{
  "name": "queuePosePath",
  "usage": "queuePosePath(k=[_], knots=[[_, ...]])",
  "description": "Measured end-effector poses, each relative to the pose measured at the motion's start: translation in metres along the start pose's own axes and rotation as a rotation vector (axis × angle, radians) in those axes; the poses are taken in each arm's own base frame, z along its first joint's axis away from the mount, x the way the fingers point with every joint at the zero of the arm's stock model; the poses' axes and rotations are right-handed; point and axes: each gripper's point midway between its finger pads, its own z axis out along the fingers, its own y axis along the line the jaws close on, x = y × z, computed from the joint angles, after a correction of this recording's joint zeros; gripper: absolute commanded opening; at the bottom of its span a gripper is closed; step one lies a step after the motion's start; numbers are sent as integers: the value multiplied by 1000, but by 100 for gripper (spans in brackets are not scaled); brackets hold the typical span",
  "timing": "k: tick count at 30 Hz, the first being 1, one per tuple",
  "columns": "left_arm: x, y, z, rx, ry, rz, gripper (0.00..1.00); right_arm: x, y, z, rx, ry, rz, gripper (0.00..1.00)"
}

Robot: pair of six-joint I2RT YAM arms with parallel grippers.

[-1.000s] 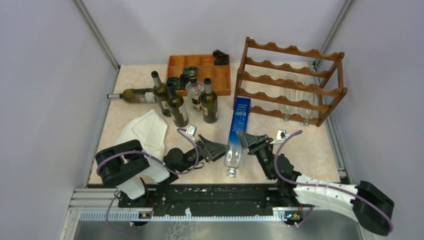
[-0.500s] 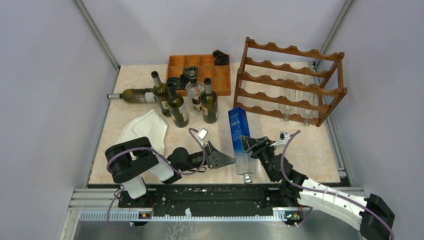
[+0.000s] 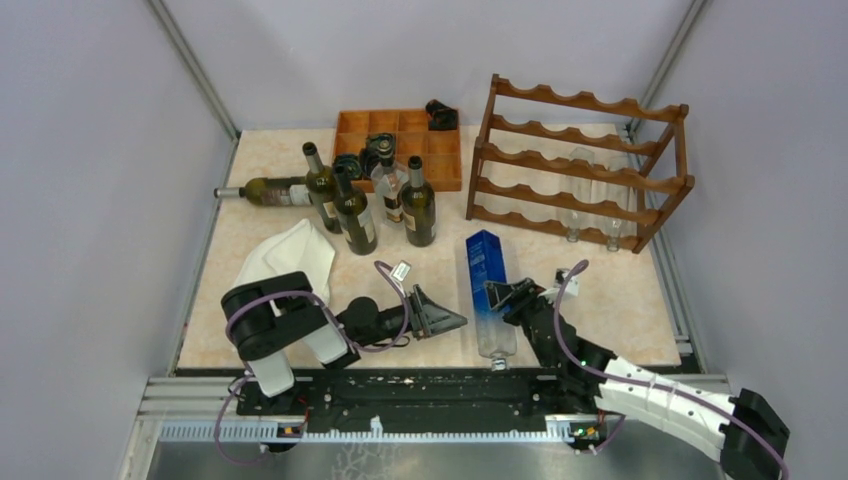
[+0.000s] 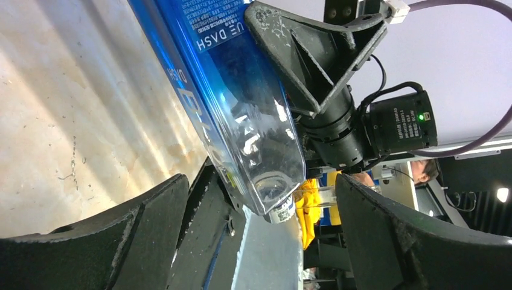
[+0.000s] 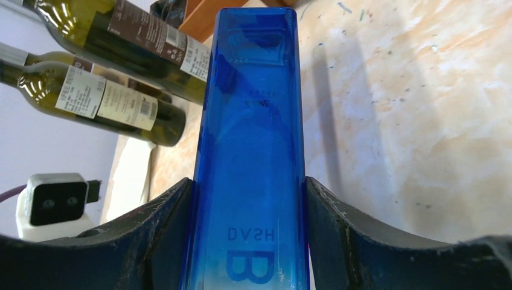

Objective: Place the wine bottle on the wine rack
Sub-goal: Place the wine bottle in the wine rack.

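The left gripper (image 3: 447,318) hangs with jaws wide apart just beside the square-sided blue glass wine bottle (image 3: 484,262). The right gripper (image 3: 506,298) clamps that bottle, neck toward the near edge. The reddish-brown wooden wine rack (image 3: 580,167) with scalloped rails stands well beyond, far right.

Blue wine bottle (image 3: 487,285), reddish-brown wine rack (image 3: 560,163), dk-green bottles (image 3: 420,215) w/ white labels (image 5: 81,90), beige mottled table (image 3: 620,290).
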Motion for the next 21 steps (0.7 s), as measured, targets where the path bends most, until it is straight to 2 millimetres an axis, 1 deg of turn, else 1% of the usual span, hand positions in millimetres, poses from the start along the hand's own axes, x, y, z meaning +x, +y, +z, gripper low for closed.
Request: queuePosePath(k=[2,4,10,17,18,19,21], knots=[[-1,0,-4,-5,-6,13,96,-4,-4,-2,16,-17,-6,0],[-2,-4,-8,4,-10,32,96,-10,-10,-4,34,-40,-13,0],[-5,-26,-13,68,-2,130,96,-27,-33,-11,115,-115,-56,0],[-4,-46,-23,122,48,297,96,-43,-63,-22,252,-168,-159,0],[-3,-46,-26,121,59,337,96,-45,-68,-24,273,-171,-180,0],[-5,-52,-27,137,52,348,96,-48,-72,-25,294,-176,-199,0],[-6,-56,-31,138,54,403,97,-54,-79,-28,330,-187,-233,0]])
